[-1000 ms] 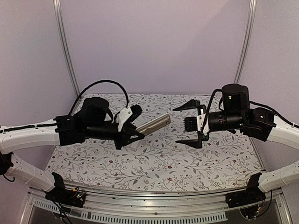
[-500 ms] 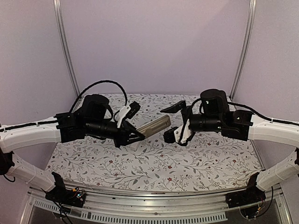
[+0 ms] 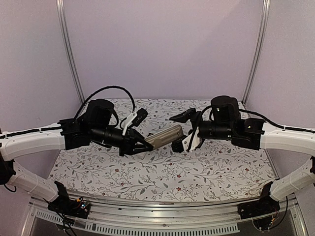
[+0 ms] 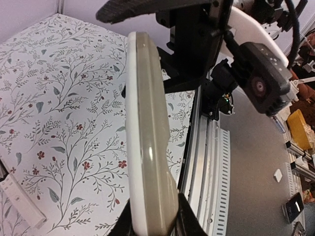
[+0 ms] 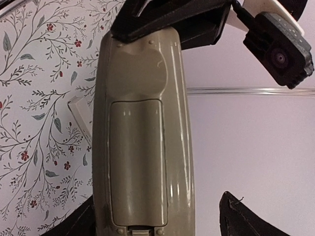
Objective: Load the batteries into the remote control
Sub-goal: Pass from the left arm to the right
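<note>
Above the floral table (image 3: pixel 162 177), mid-air between the two arms, we see one remote (image 3: pixel 165 135). It is grey-beige and roughly level, pointing from the left arm toward the right.

The left gripper (image 3: pixel 145 143) is clenched on one end of it. In the left wrist view, both fingers pinch the remote's front and back.

The right gripper (image 3: pixel 181 132) is released, with its jaws spread and straddling the remote's other end. In the right wrist view, one finger (image 5: pixel 74 223) sits just beside the remote's side, and we can't tell if it makes contact. The other finger (image 5: pixel 241 216) stands clear, with a visible gap.

The remote's back faces the right wrist camera. It has one battery cover (image 5: pixel 138 162), seated flush and closed.

One small white block (image 4: pixel 19 202) lies flat on the table below the left gripper, apart from both grippers. We can't tell what it is.
</note>
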Available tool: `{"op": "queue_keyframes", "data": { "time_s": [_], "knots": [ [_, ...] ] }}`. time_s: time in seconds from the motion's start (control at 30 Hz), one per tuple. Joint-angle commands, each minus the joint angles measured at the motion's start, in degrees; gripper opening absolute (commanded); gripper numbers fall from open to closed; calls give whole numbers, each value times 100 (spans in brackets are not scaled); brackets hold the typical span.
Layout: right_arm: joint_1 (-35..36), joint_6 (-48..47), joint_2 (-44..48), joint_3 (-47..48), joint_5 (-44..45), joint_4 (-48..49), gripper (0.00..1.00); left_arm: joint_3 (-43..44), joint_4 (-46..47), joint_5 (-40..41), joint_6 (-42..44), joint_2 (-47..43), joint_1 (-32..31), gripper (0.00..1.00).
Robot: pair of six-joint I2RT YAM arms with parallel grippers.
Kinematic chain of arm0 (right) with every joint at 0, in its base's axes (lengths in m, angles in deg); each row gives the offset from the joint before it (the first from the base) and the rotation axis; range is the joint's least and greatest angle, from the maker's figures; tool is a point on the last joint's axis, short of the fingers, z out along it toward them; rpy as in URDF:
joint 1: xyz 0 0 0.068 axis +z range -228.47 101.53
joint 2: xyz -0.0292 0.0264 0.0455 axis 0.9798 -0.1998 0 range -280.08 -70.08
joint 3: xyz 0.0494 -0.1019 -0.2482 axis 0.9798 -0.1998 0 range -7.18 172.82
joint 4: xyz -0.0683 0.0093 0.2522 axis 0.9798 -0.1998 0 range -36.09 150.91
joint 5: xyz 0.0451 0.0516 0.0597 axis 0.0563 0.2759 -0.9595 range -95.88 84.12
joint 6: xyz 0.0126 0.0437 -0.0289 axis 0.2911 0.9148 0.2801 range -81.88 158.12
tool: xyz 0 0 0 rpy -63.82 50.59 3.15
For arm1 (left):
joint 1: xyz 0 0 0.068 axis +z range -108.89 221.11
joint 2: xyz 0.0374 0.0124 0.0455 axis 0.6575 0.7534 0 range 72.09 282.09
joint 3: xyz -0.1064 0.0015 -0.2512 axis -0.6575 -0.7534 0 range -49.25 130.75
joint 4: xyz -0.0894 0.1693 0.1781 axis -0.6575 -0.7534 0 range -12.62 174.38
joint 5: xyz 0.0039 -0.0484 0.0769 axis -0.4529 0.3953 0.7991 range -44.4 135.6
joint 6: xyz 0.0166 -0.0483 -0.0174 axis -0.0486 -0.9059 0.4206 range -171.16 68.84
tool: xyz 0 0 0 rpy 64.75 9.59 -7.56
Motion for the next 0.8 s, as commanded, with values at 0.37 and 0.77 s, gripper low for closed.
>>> {"op": "queue_keyframes", "data": {
  "time_s": [0.37, 0.77],
  "knots": [
    [283, -454, -2, -290, 393, 560, 41, 49, 207, -167, -55, 114, 119, 0],
    [297, 407, 90, -151, 428, 282, 25, 73, -17, 506, 406, -87, 136, 73]
  ]
}}
